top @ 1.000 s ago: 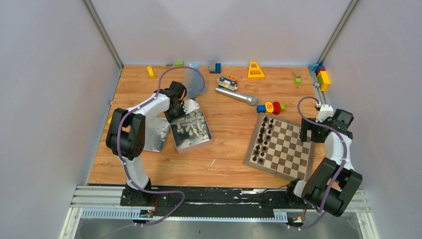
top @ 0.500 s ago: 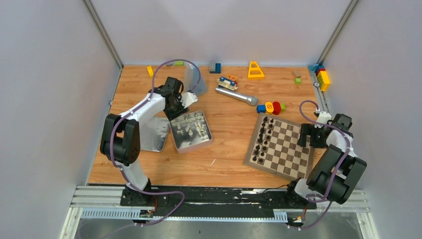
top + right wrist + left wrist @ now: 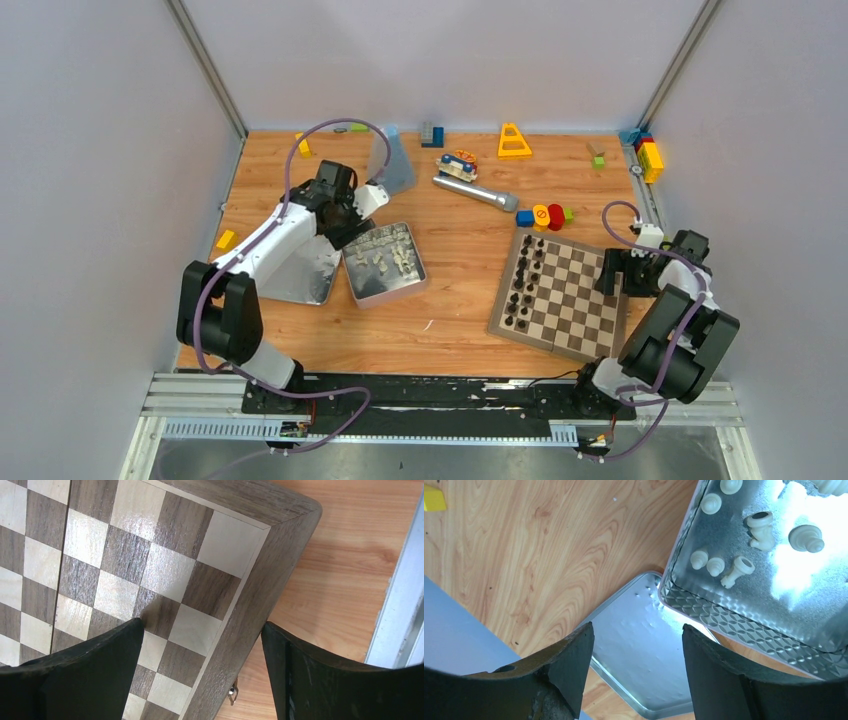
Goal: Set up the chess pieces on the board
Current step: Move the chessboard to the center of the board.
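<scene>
Several white chess pieces [image 3: 388,256] lie loose in a shiny metal tin [image 3: 362,292]; the left wrist view shows them too [image 3: 738,569]. My left gripper [image 3: 342,214] is open and empty at the tin's far left corner, its jaws [image 3: 636,635] above the flat lid. The board [image 3: 575,300] lies at the right, with black pieces [image 3: 527,280] on its two left columns. My right gripper [image 3: 611,276] is open and empty, low over the board's right edge [image 3: 202,630]. One finger is over the squares, the other over the table beyond the border [image 3: 260,605].
The flat metal lid [image 3: 300,278] lies left of the tin [image 3: 644,665]. A yellow triangle [image 3: 514,141], a silver cylinder [image 3: 475,190], coloured blocks [image 3: 545,214] and bricks [image 3: 648,155] lie at the back. A yellow block [image 3: 226,240] sits at the left edge.
My left gripper has risen and opened, staying near the tin's far left corner. My right arm has folded down and brought its gripper lower onto the board's right edge.
</scene>
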`<control>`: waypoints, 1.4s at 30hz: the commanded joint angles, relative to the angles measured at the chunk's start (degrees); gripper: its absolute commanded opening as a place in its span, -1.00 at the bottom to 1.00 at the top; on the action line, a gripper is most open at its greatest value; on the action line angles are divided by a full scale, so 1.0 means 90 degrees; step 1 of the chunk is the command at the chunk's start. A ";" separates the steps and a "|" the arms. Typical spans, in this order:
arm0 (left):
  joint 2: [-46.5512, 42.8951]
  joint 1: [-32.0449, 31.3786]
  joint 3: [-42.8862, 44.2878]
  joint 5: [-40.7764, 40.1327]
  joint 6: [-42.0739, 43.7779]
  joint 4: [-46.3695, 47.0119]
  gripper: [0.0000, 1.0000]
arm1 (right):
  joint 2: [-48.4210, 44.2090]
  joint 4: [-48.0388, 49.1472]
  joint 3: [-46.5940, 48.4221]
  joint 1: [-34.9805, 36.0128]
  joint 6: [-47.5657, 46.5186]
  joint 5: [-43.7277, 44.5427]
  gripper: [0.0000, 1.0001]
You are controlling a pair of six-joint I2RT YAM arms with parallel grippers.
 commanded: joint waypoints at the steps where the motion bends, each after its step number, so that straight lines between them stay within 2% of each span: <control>1: -0.0605 0.0025 -0.0222 -0.0011 -0.0178 0.0134 0.48 | 0.0097 -0.0550 -0.0283 0.0236 -0.0287 -0.0657 0.75; 9: -0.1430 -0.0208 -0.0657 0.0682 0.0110 -0.0142 0.60 | 0.0025 -0.0547 -0.0355 0.0543 -0.0183 -0.0892 0.77; 14: -0.1924 -0.1231 -0.1134 0.1111 0.0393 0.0107 0.67 | 0.0083 -0.0547 -0.0228 0.0727 -0.0090 -0.0893 0.79; 17: -0.2078 -0.1859 -0.1234 0.1395 0.0520 0.0319 0.73 | 0.0191 -0.0547 -0.0118 0.0771 -0.0011 -0.0949 0.87; 19: -0.2056 -0.2324 -0.1233 0.1606 0.0520 0.0465 0.86 | 0.0286 -0.0562 -0.0019 0.0774 0.0038 -0.0951 0.91; 22: -0.1891 -0.3120 -0.1287 0.1779 0.0451 0.0866 0.98 | 0.0408 -0.0610 0.0137 0.0774 0.0111 -0.0951 0.96; 29: -0.1182 -0.4252 -0.1411 0.2010 -0.0228 0.2068 1.00 | 0.0578 -0.0718 0.0378 0.0781 0.0301 -0.0940 1.00; 34: -0.0632 -0.4646 -0.1536 0.1998 -0.0846 0.3016 1.00 | 0.0643 -0.0769 0.0428 0.0780 0.0357 -0.0896 1.00; 42: 0.0108 -0.4929 -0.1571 0.2100 -0.1335 0.3666 1.00 | 0.0647 -0.0881 0.0409 0.0901 0.0308 -0.0912 0.99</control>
